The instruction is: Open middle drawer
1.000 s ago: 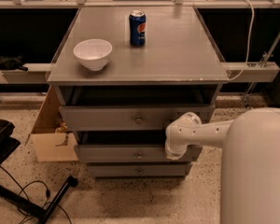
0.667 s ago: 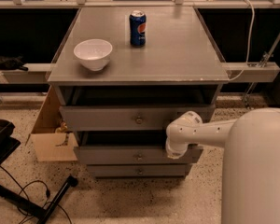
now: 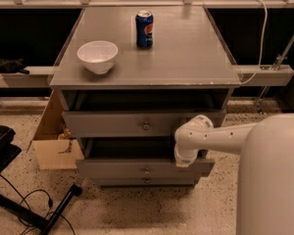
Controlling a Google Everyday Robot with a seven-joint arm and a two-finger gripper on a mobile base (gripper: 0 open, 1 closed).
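Looking at the 1 camera view: the hand (image 3: 184,159) sits at the right end of the middle drawer (image 3: 117,168), right on its top front edge and well right of the knob (image 3: 146,170). Can't tell how open the hand is or if it grips anything. The drawer's long axis runs left-right and it stands partly out, so I'd guess the pull goes straight toward the camera.

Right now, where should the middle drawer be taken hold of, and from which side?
Probably its small round knob, centred on the flat front of the middle drawer, approached straight from the front: nothing else protrudes. The end effector sits instead at the front's upper edge, right of the knob.
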